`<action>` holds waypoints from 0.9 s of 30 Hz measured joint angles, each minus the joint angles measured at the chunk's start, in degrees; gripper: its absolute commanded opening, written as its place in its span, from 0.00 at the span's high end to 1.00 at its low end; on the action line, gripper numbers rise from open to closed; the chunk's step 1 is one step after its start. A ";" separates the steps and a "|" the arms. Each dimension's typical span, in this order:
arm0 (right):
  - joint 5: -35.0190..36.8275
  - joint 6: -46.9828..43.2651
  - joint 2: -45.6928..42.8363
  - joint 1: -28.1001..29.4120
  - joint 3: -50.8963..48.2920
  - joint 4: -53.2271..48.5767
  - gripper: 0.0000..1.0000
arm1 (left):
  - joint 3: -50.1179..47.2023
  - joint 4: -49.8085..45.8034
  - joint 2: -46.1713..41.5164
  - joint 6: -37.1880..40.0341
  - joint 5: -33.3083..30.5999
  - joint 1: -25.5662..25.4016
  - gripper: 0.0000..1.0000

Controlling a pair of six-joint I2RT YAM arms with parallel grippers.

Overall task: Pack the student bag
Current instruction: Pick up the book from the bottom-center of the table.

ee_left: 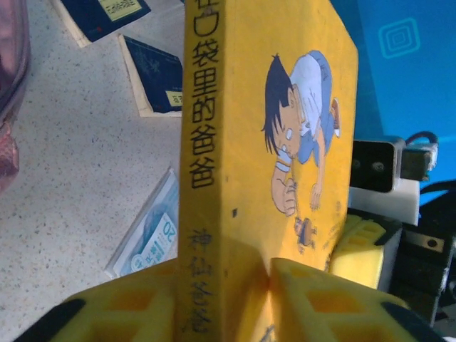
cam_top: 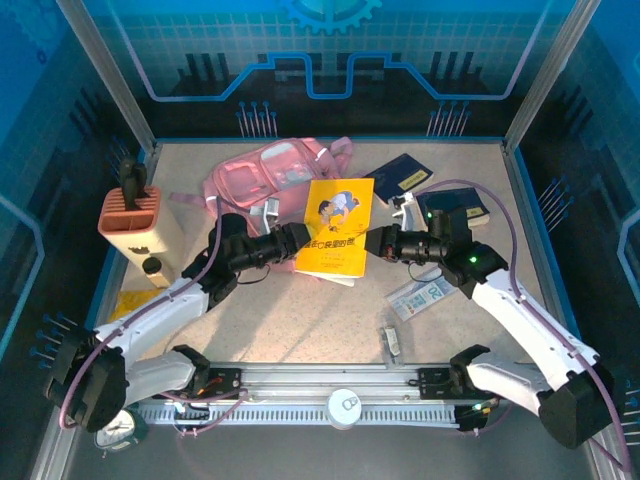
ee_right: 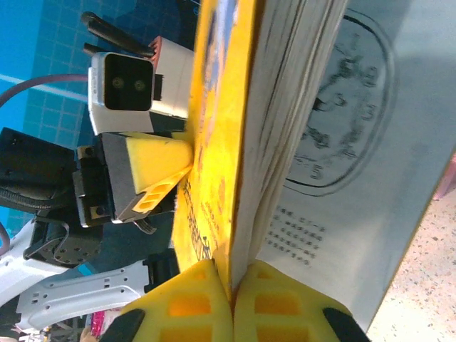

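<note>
The student bag, soft and pink, lies at the back of the table with its top facing me. In front of it a yellow picture book is held up off the table between both grippers. My left gripper is shut on the book's spine edge, a yellow finger pressing on each side. My right gripper is shut on the opposite edge, pinching the yellow cover and some pages. Beyond that pinch, a white page with a clock drawing hangs open. The left gripper's fingers show on the book's far side.
An orange-and-cream pen holder stands at the left with a white bottle beside it. Two dark blue books lie at the back right. A plastic-wrapped packet and a small item lie near the right arm.
</note>
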 measured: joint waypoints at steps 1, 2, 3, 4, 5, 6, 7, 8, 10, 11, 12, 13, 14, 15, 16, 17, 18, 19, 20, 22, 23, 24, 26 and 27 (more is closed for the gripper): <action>-0.35 0.00 0.31 -0.35 -0.26 0.07 1.00 | 0.00 0.11 0.04 -0.13 0.02 0.00 0.80; -0.68 0.00 0.72 -0.72 -0.59 0.26 1.00 | 0.00 0.24 0.04 -0.24 0.04 0.02 0.84; -0.96 0.00 1.05 -1.03 -1.03 0.46 0.96 | 0.02 0.28 0.04 -0.31 0.04 0.02 0.88; -1.07 0.00 1.31 -1.27 -1.38 0.48 0.92 | 0.02 0.33 0.02 -0.35 0.09 0.02 0.91; -1.16 0.00 1.51 -1.40 -1.68 0.55 0.87 | 0.00 0.31 0.02 -0.24 0.13 0.00 0.93; -1.31 0.00 1.68 -1.44 -1.81 0.61 0.78 | 0.02 0.28 0.02 -0.15 0.13 0.00 0.95; -1.57 -0.07 1.79 -1.44 -1.81 0.66 0.68 | 0.02 0.24 0.02 -0.24 0.13 0.00 0.96; -1.64 -0.24 1.81 -1.49 -1.81 0.81 0.59 | 0.02 0.24 -0.02 -0.33 0.11 0.00 0.97; -2.03 -0.57 1.79 -1.88 -1.86 1.05 0.39 | 0.02 0.35 -0.24 -0.70 -0.02 0.00 1.00; -2.21 -0.46 1.77 -2.12 -1.97 1.09 0.29 | 0.02 0.48 -0.37 -1.22 -0.17 0.00 1.00; -2.23 -0.31 1.64 -2.29 -2.25 1.31 0.20 | 0.02 0.57 -0.50 -1.64 -0.31 -0.04 1.00; -2.32 -0.17 1.46 -2.51 -2.56 1.36 0.14 | 0.02 0.79 -0.57 -1.86 -0.46 -0.04 1.00; -2.38 0.00 1.31 -2.75 -2.91 1.42 0.09 | 0.02 1.01 -0.68 -2.23 -0.81 -0.04 1.00; -2.45 0.28 1.31 -2.82 -3.04 1.38 0.05 | 0.02 1.36 -0.79 -2.84 -1.18 -0.04 1.00; -2.47 0.35 1.40 -2.84 -3.10 1.31 0.02 | 0.02 1.53 -0.87 -3.17 -1.46 -0.04 1.00; -2.71 0.66 1.51 -2.86 -3.19 1.36 0.00 | 0.02 1.99 -0.94 -3.58 -1.79 -0.04 1.00; -3.06 1.03 1.70 -2.86 -3.28 1.55 0.00 | 0.02 2.54 -1.01 -4.04 -2.12 -0.04 1.00; -3.32 1.29 1.95 -2.84 -3.32 1.86 0.00 | 0.02 3.15 -1.11 -4.39 -2.45 -0.07 1.00; -3.67 1.68 2.29 -2.82 -3.43 2.32 0.00 | 0.02 3.72 -1.22 -4.66 -2.73 -0.07 1.00; -4.33 3.02 2.91 -2.62 -3.87 3.87 0.00 | 0.02 4.98 -1.33 -5.01 -3.23 -0.09 1.00; -4.68 3.89 3.23 -2.32 -4.20 5.29 0.00 | 0.02 5.79 -1.33 -5.40 -3.58 -0.22 1.00; -5.11 4.72 3.54 -1.97 -4.39 6.45 0.00 | 0.02 6.54 -1.33 -5.77 -3.82 -0.24 1.00; -6.05 6.58 4.15 -1.05 -4.50 8.96 0.00 | 0.02 7.85 -1.31 -6.21 -4.24 -0.42 1.00; -6.69 7.50 4.48 -0.61 -4.50 10.47 0.00 | 0.02 8.46 -1.29 -6.38 -4.26 -0.46 1.00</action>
